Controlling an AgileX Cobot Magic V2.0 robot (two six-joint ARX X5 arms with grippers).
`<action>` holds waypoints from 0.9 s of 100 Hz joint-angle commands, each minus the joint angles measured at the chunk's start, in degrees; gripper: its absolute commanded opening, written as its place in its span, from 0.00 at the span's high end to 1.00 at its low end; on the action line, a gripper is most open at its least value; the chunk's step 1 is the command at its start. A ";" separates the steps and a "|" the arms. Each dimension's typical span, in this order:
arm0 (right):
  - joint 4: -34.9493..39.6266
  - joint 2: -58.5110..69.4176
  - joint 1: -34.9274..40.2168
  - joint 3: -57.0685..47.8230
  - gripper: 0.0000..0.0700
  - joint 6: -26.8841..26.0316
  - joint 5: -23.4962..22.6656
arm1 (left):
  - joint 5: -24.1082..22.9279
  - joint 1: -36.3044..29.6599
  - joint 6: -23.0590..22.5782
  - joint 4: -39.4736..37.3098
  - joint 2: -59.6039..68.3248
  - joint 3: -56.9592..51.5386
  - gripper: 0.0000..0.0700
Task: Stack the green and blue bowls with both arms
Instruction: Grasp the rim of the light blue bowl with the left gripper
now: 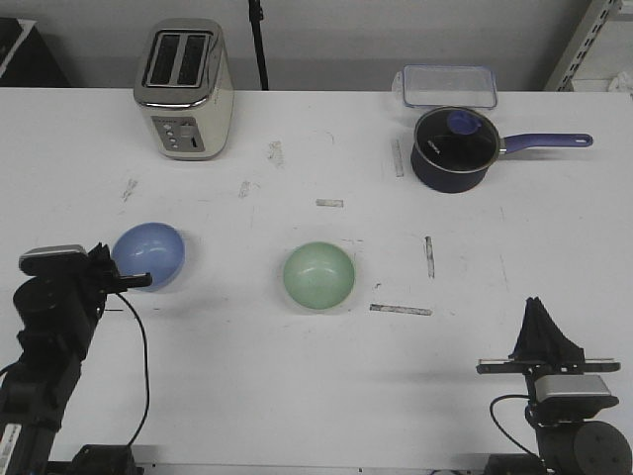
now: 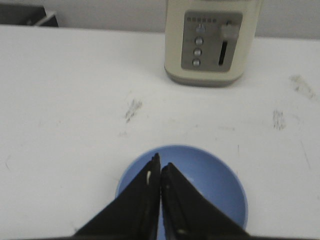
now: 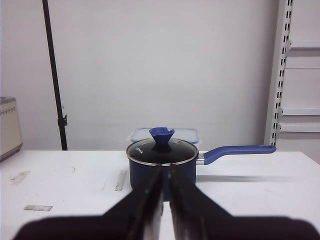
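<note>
The blue bowl (image 1: pixel 149 253) sits upright on the white table at the left. It also shows in the left wrist view (image 2: pixel 210 185). The green bowl (image 1: pixel 318 276) sits upright near the table's middle, apart from the blue one. My left gripper (image 1: pixel 138 280) is shut and empty, its tips high above the table near the blue bowl. My right gripper (image 1: pixel 535 307) is shut and empty at the front right, far from both bowls; in its wrist view (image 3: pixel 165 171) it points at the saucepan.
A cream toaster (image 1: pixel 183 89) stands at the back left. A navy saucepan (image 1: pixel 453 148) with a purple handle and glass lid stands at the back right, a clear plastic box (image 1: pixel 448 86) behind it. Tape strips (image 1: pixel 401 310) lie on the table.
</note>
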State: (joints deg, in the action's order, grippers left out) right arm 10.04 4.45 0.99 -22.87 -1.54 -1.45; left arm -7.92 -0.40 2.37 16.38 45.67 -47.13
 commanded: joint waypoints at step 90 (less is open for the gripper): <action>-0.59 -0.24 -0.04 -0.33 0.98 -0.57 -0.02 | 27.56 22.64 14.84 31.78 33.38 -25.81 0.99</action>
State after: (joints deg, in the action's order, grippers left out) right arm 10.04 4.45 0.99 -22.87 -1.54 -1.45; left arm 18.20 21.52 16.56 47.62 77.12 -71.83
